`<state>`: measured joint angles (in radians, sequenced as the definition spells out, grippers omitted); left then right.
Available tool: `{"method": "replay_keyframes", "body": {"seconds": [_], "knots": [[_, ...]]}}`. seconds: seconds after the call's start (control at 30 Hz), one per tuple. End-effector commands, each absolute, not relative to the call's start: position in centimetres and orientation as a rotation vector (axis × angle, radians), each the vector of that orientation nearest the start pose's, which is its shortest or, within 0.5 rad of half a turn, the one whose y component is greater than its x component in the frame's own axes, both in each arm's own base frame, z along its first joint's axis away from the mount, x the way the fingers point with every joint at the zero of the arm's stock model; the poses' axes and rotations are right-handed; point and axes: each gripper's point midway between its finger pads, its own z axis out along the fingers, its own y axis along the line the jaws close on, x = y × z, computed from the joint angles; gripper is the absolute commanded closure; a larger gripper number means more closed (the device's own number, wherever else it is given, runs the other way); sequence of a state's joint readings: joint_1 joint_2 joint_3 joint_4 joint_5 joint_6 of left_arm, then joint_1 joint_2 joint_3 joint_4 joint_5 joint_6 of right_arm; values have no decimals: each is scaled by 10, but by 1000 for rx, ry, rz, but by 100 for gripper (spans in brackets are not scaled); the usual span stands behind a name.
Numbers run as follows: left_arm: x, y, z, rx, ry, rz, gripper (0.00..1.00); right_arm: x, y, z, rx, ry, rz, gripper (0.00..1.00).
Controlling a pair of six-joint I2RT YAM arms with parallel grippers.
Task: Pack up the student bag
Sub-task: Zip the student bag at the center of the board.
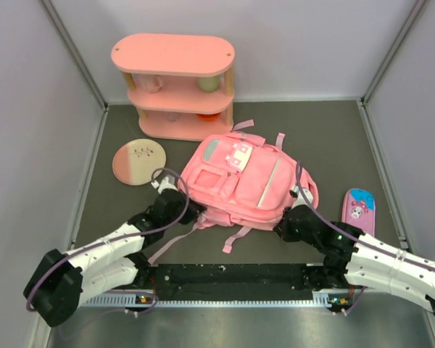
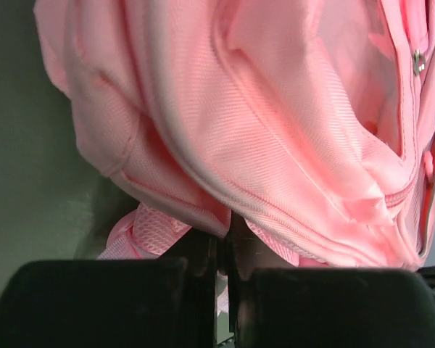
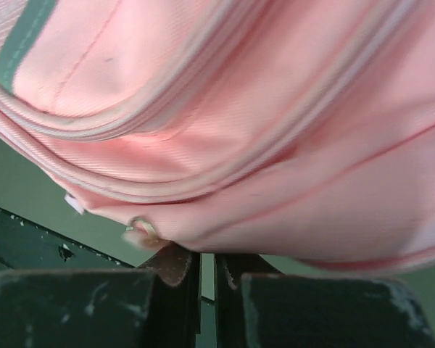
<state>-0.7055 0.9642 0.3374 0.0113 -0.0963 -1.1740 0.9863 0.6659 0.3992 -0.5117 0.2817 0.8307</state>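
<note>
The student bag, a soft pink backpack with its front pockets facing up, lies in the middle of the table, straps trailing toward me. My left gripper is at its near left corner. In the left wrist view its jaws stand almost together, pinching the bottom hem of the bag. My right gripper is at the near right corner. Its jaws are shut on the lower edge of the bag, beside a small metal zip ring.
A pink three-tier shelf holding cups stands at the back. A round pink plate lies left of the bag. A flat pink pencil case lies to the right. A black rail runs along the near edge, and walls close both sides.
</note>
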Motion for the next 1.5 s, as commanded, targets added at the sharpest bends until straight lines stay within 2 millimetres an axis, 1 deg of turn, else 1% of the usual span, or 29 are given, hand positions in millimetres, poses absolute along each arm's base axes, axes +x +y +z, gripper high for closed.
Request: {"method": "replay_keyframes", "body": {"seconds": [0.0, 0.07, 0.1, 0.17, 0.27, 0.47, 0.5, 0.57, 0.6, 0.7, 0.73, 0.77, 0.8, 0.83, 0.87, 0.9, 0.93, 0.97, 1.03, 1.07, 1.1, 1.13, 1.17, 1.23, 1.27, 1.33, 1.37, 1.43, 1.47], "knots": [[256, -176, 103, -576, 2127, -891, 100, 142, 176, 85, -41, 2348, 590, 100], [258, -170, 109, -524, 2162, -877, 100, 141, 177, 84, -47, 2355, 591, 100], [261, -159, 105, -484, 2187, -813, 100, 140, 177, 84, -53, 2359, 593, 100], [265, -154, 111, -433, 2212, -792, 100, 139, 176, 83, -56, 2365, 584, 100], [274, -136, 109, -381, 2240, -724, 100, 140, 170, 83, -60, 2365, 545, 100], [296, -110, 105, -349, 2279, -808, 100, 142, 160, 84, -73, 2373, 470, 100], [300, -101, 105, -372, 2281, -800, 100, 142, 160, 84, -73, 2376, 468, 100], [302, -108, 114, -303, 2297, -872, 100, 140, 162, 82, -85, 2391, 471, 100], [304, -101, 111, -311, 2325, -878, 89, 138, 165, 81, -91, 2399, 492, 100], [296, -116, 127, -254, 2280, -1001, 50, 136, 177, 81, -87, 2391, 568, 100], [289, -117, 123, -268, 2288, -1000, 35, 133, 181, 82, -97, 2392, 593, 100], [282, -118, 130, -281, 2267, -999, 29, 132, 184, 80, -82, 2397, 609, 100], [275, -119, 130, -301, 2266, -1001, 24, 132, 189, 82, -76, 2384, 629, 100], [262, -118, 119, -344, 2289, -995, 1, 129, 193, 81, -88, 2386, 644, 100], [255, -119, 129, -374, 2242, -1008, 1, 127, 196, 78, -79, 2398, 642, 100], [244, -125, 128, -376, 2240, -1024, 1, 128, 200, 78, -74, 2390, 651, 100], [232, -127, 116, -415, 2257, -1029, 1, 126, 204, 77, -85, 2394, 658, 100], [223, -131, 125, -442, 2215, -1043, 1, 126, 206, 77, -78, 2396, 662, 100], [207, -133, 113, -504, 2222, -1043, 1, 127, 211, 75, -81, 2395, 657, 100], [199, -136, 118, -538, 2191, -1056, 1, 126, 214, 75, -84, 2395, 661, 100], [195, -138, 117, -558, 2181, -1068, 1, 126, 215, 75, -86, 2396, 664, 100], [189, -140, 107, -586, 2188, -1080, 1, 126, 218, 76, -90, 2390, 678, 100], [184, -147, 111, -604, 2162, -1131, 1, 127, 220, 77, -90, 2385, 686, 100], [185, -150, 104, -643, 2124, -1137, 1, 124, 225, 76, -105, 2394, 702, 100], [181, -160, 107, -656, 2121, -1187, 1, 123, 228, 77, -114, 2390, 714, 100], [189, -166, 110, -702, 2080, -1191, 1, 121, 230, 75, -131, 2397, 697, 100], [183, -177, 112, -667, 2101, -1209, 1, 121, 230, 73, -131, 2402, 689, 100], [193, -181, 112, -735, 2089, -1160, 1, 120, 230, 71, -133, 2408, 687, 100], [190, -192, 114, -710, 2095, -1185, 1, 119, 231, 70, -131, 2407, 692, 100]]}}
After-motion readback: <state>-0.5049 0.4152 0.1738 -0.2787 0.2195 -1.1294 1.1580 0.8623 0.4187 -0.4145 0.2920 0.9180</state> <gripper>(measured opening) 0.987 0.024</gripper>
